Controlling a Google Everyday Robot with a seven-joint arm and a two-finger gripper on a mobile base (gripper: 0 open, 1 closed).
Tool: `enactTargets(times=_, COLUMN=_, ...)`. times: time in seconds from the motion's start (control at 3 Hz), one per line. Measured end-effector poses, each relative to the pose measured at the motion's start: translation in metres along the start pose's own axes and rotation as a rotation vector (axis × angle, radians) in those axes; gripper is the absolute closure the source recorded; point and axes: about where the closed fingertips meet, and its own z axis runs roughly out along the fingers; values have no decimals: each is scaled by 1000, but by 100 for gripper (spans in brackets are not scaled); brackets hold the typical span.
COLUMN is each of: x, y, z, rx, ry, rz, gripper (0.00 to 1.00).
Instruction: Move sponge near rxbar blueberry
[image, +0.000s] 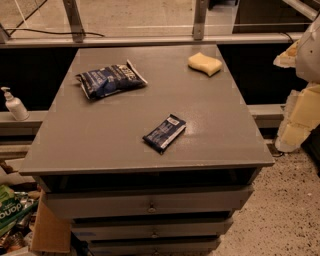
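The pale yellow sponge (205, 63) lies on the grey cabinet top (100, 145), near its far right corner. The rxbar blueberry (164, 133), a small flat dark blue wrapper with a white label patch at its far end, lies near the front middle of the top. My gripper (296, 125) hangs off the right side of the cabinet, beyond its edge, to the right of both things and touching neither. It holds nothing that I can see.
A larger puffy dark blue chip bag (110, 80) lies at the far left of the top. A white pump bottle (15, 105) stands on a ledge to the left. Drawers (150, 202) are below the front edge, with boxes and clutter (20, 215) on the floor at left.
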Motion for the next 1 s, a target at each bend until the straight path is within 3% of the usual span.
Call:
enactTargets(times=0.67, x=-4, y=-5, z=12, rx=22, ry=-30, rz=-7, gripper=0)
enactTargets(times=1.0, x=-17, y=-25, z=40, rx=37, ry=-109, rz=18, gripper=0)
